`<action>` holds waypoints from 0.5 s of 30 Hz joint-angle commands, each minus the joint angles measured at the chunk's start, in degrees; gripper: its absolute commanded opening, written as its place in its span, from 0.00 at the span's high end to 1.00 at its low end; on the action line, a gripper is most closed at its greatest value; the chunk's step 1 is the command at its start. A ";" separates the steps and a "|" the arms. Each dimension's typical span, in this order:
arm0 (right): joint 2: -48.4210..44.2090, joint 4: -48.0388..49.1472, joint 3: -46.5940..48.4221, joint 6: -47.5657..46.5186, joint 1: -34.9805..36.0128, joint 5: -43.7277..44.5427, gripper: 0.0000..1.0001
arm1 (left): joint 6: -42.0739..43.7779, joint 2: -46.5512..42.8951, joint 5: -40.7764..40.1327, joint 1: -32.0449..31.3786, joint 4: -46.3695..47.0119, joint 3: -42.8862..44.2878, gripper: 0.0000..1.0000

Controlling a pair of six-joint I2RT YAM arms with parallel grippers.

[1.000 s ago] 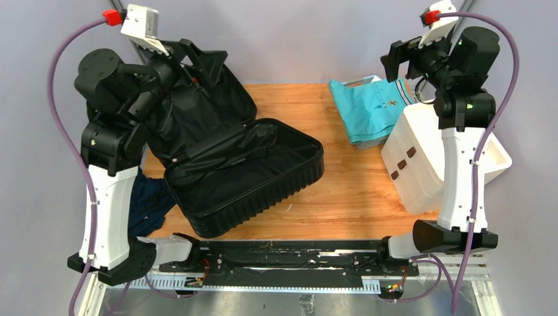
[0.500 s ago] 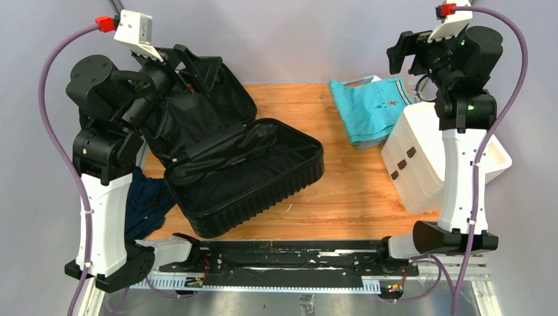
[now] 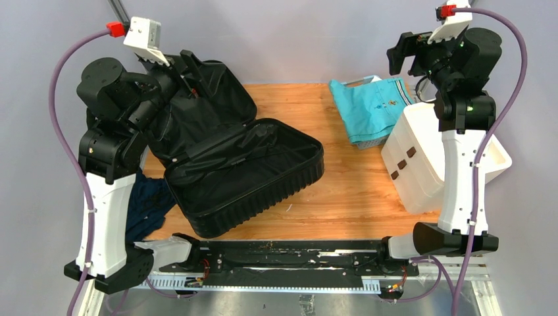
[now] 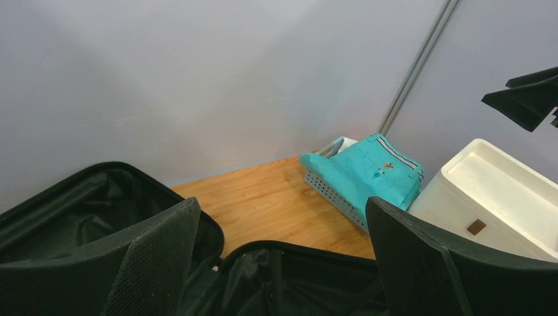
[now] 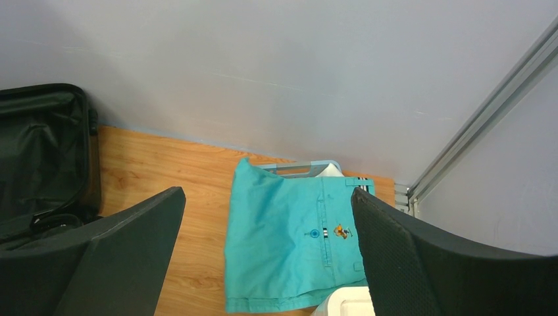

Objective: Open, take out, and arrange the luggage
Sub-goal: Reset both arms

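The luggage (image 3: 250, 178) is a black ribbed suitcase lying open on the left half of the wooden table, with its lid (image 3: 210, 108) leaning back towards the wall. The black lining shows in both halves, and I see nothing lying inside. My left gripper (image 3: 197, 66) hangs open high above the lid; in the left wrist view the luggage (image 4: 79, 217) lies beneath the left gripper (image 4: 281, 204). My right gripper (image 3: 400, 54) is raised and open at the back right, holding nothing. In its wrist view the right gripper (image 5: 268, 191) frames the turquoise garment, and the luggage (image 5: 39, 145) shows at the left.
A turquoise garment (image 3: 368, 108) lies over a light-blue mesh basket (image 4: 329, 191) at the back right. A white drawer unit (image 3: 428, 158) stands beside it at the right edge. A dark blue garment (image 3: 150, 204) lies at the table's left edge by the left arm.
The right wrist has risen a little since a second ago. The left wrist swung slightly left, then back. Both grippers stay open and the luggage has not moved.
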 commanded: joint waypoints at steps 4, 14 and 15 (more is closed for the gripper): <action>-1.72 1.62 -0.96 -0.67 -0.66 -0.10 0.00 | -0.29 -2.37 0.13 0.47 0.79 -2.46 0.00; -1.92 1.62 -1.65 -0.92 -0.66 -1.56 0.00 | -0.43 -3.62 -0.13 0.47 1.26 -4.19 0.00; -1.94 1.58 -1.72 -0.83 -0.66 -1.59 0.00 | -0.43 -3.79 -0.17 0.47 1.22 -4.29 0.00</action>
